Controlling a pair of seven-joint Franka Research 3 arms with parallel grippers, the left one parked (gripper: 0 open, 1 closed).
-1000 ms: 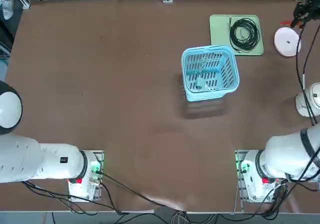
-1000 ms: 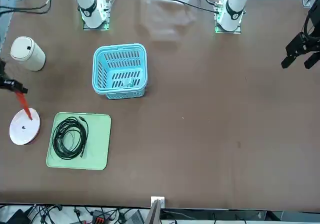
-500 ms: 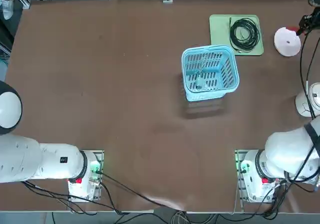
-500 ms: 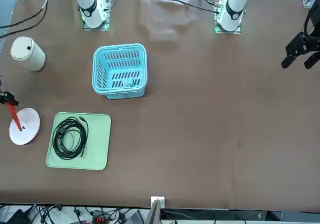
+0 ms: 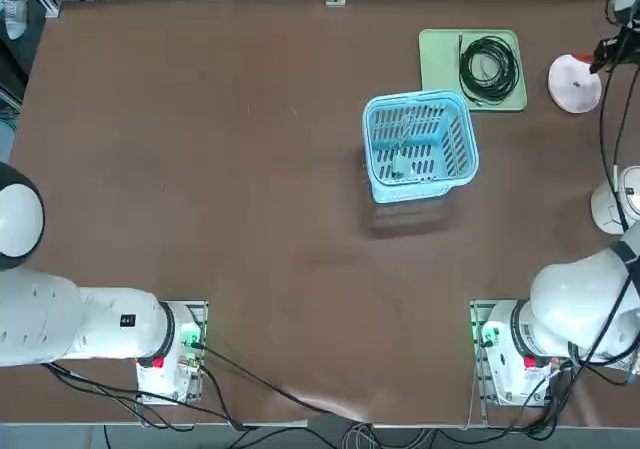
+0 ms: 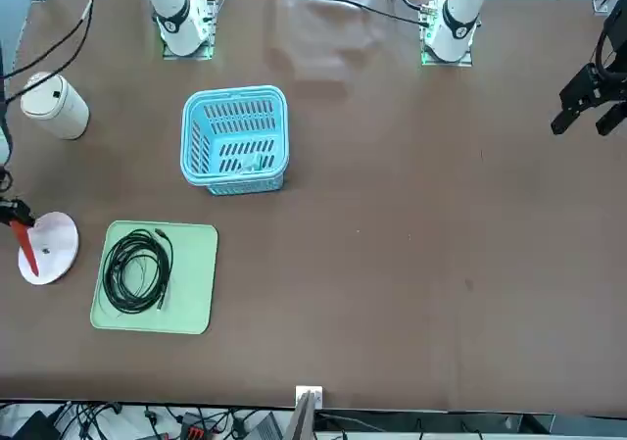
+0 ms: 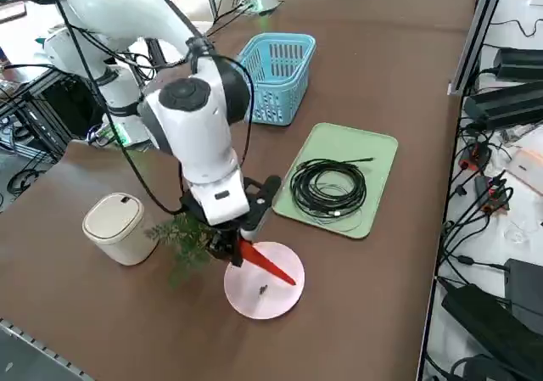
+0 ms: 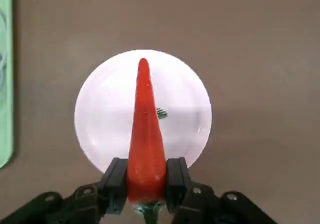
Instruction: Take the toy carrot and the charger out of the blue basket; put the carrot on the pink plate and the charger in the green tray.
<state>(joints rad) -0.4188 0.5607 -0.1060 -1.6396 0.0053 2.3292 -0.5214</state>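
At the wrist view's lower centre, the right gripper (image 8: 145, 183) has its jaws clamped on the carrot (image 8: 145, 134), tip over the plate (image 8: 100, 114).

Your right arm stretches from its base at the lower right of the top view to that frame's upper right corner, the wrist bent downward. In the right side view, the right gripper (image 7: 237, 249) sits left of centre, low in the frame. In the wrist view, its two fingers (image 8: 116, 184) are clamped on the thick end of the toy carrot (image 8: 145, 134).
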